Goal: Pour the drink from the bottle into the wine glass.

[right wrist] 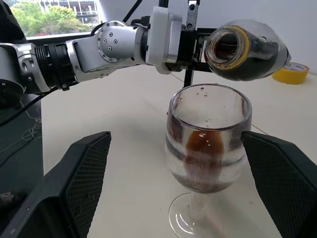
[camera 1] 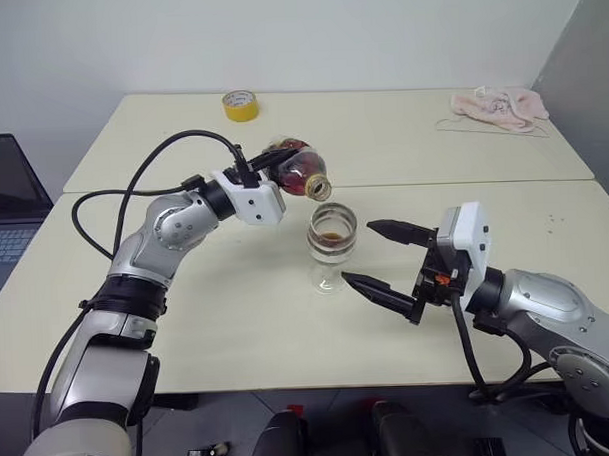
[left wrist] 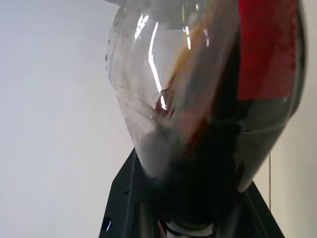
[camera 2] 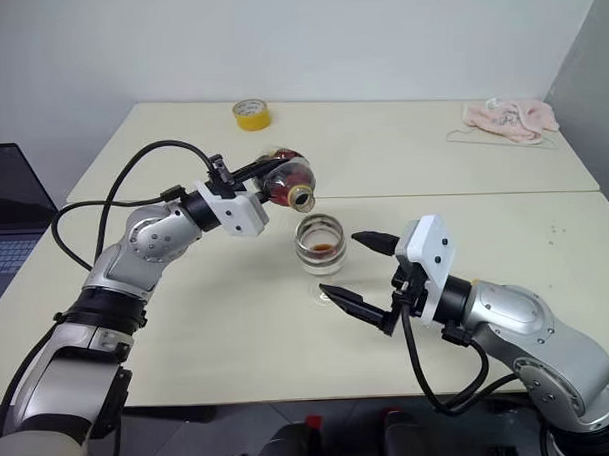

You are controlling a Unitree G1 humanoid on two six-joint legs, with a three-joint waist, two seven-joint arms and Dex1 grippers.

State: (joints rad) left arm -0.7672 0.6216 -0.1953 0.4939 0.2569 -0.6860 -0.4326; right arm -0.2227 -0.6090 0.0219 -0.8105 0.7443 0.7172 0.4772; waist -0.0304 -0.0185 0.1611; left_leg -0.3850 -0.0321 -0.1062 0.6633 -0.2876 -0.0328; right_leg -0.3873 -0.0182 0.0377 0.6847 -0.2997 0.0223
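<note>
Right wrist view: the left gripper [camera 1: 268, 174] is clamped on the bottle [right wrist: 247, 49], tipped with its open mouth just above the glass [right wrist: 208, 144], which holds a little drink [right wrist: 200, 148]. The right gripper [camera 1: 386, 257] brackets the glass, fingers wide, touching nothing. We're ending the pour; next the bottle goes upright and down on the table. The table [camera 1: 238, 320] offers room all round; the tape [camera 1: 240, 105] sits well apart.

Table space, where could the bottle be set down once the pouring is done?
Bare table lies in front of the left gripper, and between the tape roll and the pink cloth. It is crowded around the wine glass, with the bottle above and the open right gripper flanking it.
</note>
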